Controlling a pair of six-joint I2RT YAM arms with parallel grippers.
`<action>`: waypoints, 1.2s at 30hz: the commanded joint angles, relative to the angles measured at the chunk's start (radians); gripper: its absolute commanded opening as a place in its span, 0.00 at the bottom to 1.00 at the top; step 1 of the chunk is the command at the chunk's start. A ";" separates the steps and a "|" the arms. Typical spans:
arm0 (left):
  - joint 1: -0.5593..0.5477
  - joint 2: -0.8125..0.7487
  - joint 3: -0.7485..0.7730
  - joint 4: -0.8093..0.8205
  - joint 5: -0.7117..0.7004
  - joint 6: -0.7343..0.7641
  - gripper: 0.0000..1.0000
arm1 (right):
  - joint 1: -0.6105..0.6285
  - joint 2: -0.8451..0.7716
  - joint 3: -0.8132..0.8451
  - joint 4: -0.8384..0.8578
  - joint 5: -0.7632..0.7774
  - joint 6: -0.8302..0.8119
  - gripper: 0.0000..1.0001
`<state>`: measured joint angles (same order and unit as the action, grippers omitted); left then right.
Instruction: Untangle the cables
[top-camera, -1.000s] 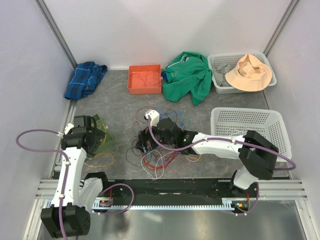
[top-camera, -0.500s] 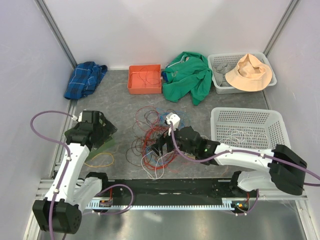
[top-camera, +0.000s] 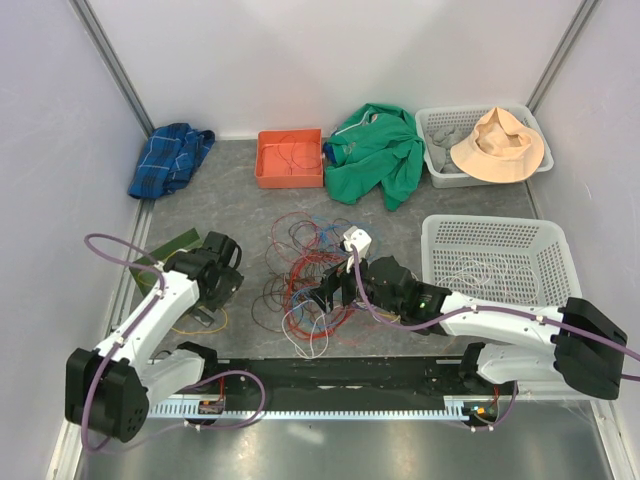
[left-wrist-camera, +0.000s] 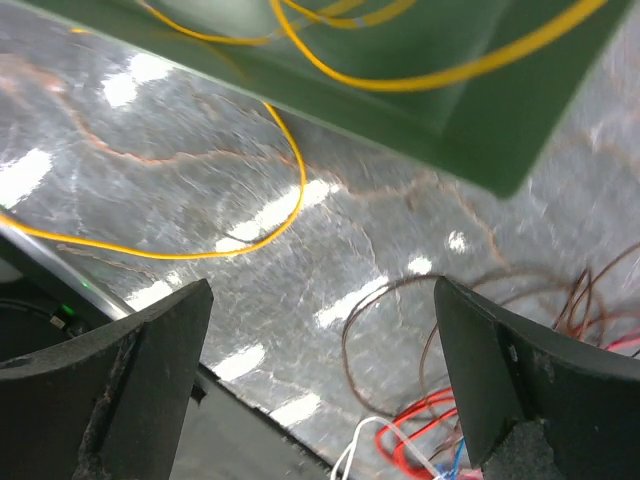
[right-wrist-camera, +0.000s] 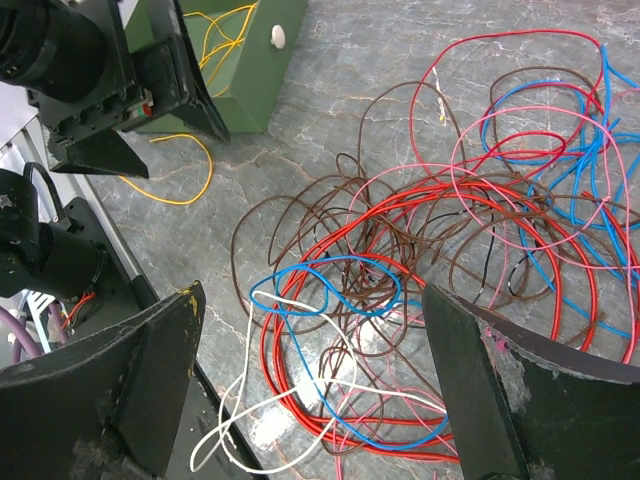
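The cables (top-camera: 305, 285) lie in a loose tangle of red, brown, blue, pink and white loops mid-table; the right wrist view shows the same cables (right-wrist-camera: 430, 250), with a white cable (right-wrist-camera: 260, 400) and a blue cable (right-wrist-camera: 330, 290) nearest. My right gripper (top-camera: 325, 295) (right-wrist-camera: 312, 295) hangs open well above the tangle's middle, holding nothing. My left gripper (top-camera: 222, 288) (left-wrist-camera: 320, 290) is open over bare table left of the tangle, next to a green tray (left-wrist-camera: 450, 110) (right-wrist-camera: 250, 70) holding yellow cable. One yellow cable (left-wrist-camera: 280, 210) (top-camera: 205, 322) lies loose beside it.
At the back are an orange bin (top-camera: 262, 160) with cables, a green cloth (top-camera: 378, 150), a blue plaid cloth (top-camera: 170, 158) and a white basket (top-camera: 430, 115) with a hat. A second white basket (top-camera: 490, 222) stands at right. A black rail (top-camera: 330, 375) runs along the near edge.
My left arm swung from over the green tray down toward the tangle. My right gripper shifted a little to the right, still over the tangle's middle. The cables stayed about as they were.
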<state>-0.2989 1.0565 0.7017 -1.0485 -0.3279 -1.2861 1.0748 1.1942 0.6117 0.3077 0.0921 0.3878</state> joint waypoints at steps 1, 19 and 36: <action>-0.002 -0.055 0.042 -0.041 -0.138 -0.162 0.99 | -0.004 0.016 -0.001 0.044 -0.006 0.019 0.97; -0.005 0.104 0.030 -0.202 -0.143 -0.395 0.86 | -0.006 0.055 -0.081 0.185 -0.026 0.068 0.97; -0.002 0.123 -0.151 0.074 -0.097 -0.394 0.68 | -0.015 0.035 -0.112 0.169 -0.011 0.068 0.97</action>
<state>-0.2989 1.1992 0.5797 -1.0332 -0.4088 -1.6207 1.0641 1.2537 0.5049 0.4480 0.0704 0.4561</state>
